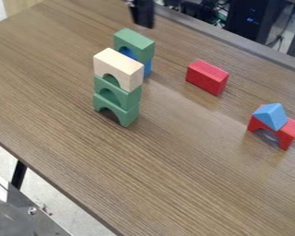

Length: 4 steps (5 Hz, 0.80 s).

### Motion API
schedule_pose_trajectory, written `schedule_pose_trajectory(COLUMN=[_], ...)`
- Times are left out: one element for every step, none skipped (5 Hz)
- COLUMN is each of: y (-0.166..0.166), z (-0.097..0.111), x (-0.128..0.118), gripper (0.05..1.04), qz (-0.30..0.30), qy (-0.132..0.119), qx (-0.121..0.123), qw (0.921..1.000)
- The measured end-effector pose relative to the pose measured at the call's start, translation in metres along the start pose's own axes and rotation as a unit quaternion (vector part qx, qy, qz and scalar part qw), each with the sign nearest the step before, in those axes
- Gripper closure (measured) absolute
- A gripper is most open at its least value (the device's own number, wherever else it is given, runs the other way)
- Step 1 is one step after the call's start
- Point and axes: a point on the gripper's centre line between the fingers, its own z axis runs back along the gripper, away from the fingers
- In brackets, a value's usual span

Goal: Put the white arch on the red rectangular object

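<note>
Bench (199, 193) nearest cam. White arch (117, 60) sits atop two stacked green arches (132, 98) — not on red rect. block (206, 77). End effector (145, 22) at top of view; I can't tell its state. Pick, transfer, placement — all o/s.

Dark grain streaks the brown wood-look tabletop (162, 184). The creamy-white wooden arch (119, 62) at eleven o'clock and red rectangular wooden block (205, 77) at half past one are plain.

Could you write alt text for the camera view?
A cream-white arch block tops two stacked green arch blocks on a wood-grain table. To the picture's right, a red rectangular block stands apart, nothing on it. A black robot pincer hangs near the top edge.
</note>
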Motion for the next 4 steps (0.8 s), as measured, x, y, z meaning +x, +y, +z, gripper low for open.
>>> schedule_pose_trajectory(y=[0.006,0.012,0.015,0.021], z=[0.007,0.002,-0.006,-0.011], x=[-0.001,0.006,0.008,0.010], gripper=[0.084,0.084,0.084,0.084], qz=[0.004,0.013,0.021,0.016], qy=[-0.056,-0.082,-0.076,-0.045], qx=[0.027,0.064,0.080,0.091], qw=[0.9981,0.9945,0.9936,0.9947])
